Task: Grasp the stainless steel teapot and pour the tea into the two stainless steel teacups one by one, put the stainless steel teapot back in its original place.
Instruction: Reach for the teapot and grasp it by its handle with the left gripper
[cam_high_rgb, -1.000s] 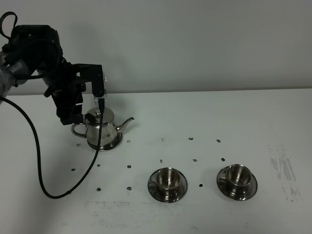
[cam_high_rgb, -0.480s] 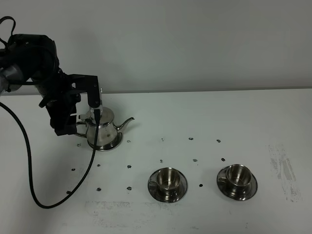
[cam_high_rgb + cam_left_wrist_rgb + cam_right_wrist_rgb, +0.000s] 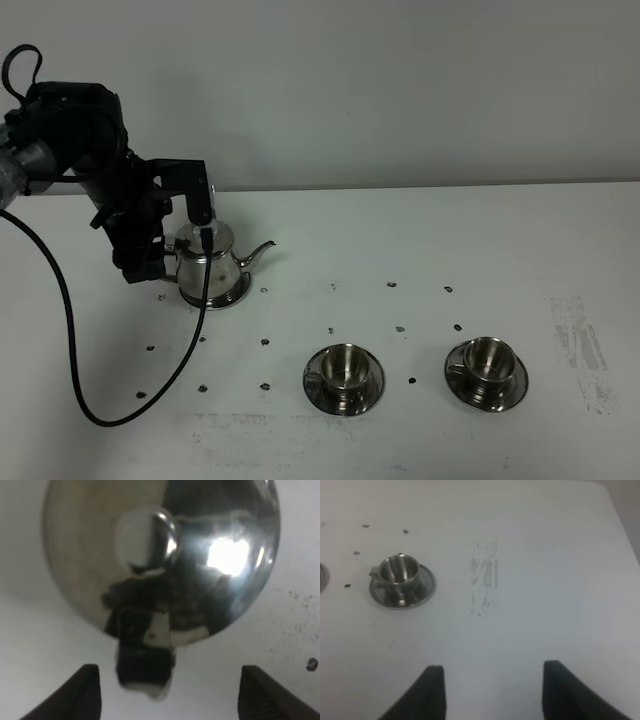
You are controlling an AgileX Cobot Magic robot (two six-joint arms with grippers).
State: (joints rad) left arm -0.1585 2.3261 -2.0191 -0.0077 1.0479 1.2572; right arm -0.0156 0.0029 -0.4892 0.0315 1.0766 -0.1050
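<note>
White table [image 3: 420, 230] is backed by a plain wall [image 3: 400, 90]. The left arm [image 3: 90, 140] is positioned over the stainless steel teapot [image 3: 208, 262], which stands upright at the table's left rear. The left-hand teacup [image 3: 344, 368] and right-hand teacup [image 3: 487, 362] are set near the front, well apart from the pot; no tea is seen in either. The left gripper [image 3: 172, 695] is spread wide, with the pot's handle [image 3: 144, 665] between its fingers, not clamped. The right gripper [image 3: 490, 690] is parted and empty. Judged: the grasp is pending; both pours and the return are left.

The left arm [image 3: 108, 185] was chunky matte black, with a long black cable [image 3: 70, 335] looping off it. The left end effector [image 3: 172, 697] and right end effector [image 3: 492, 695] both had dark wedge-shaped fingers [image 3: 87, 695].
</note>
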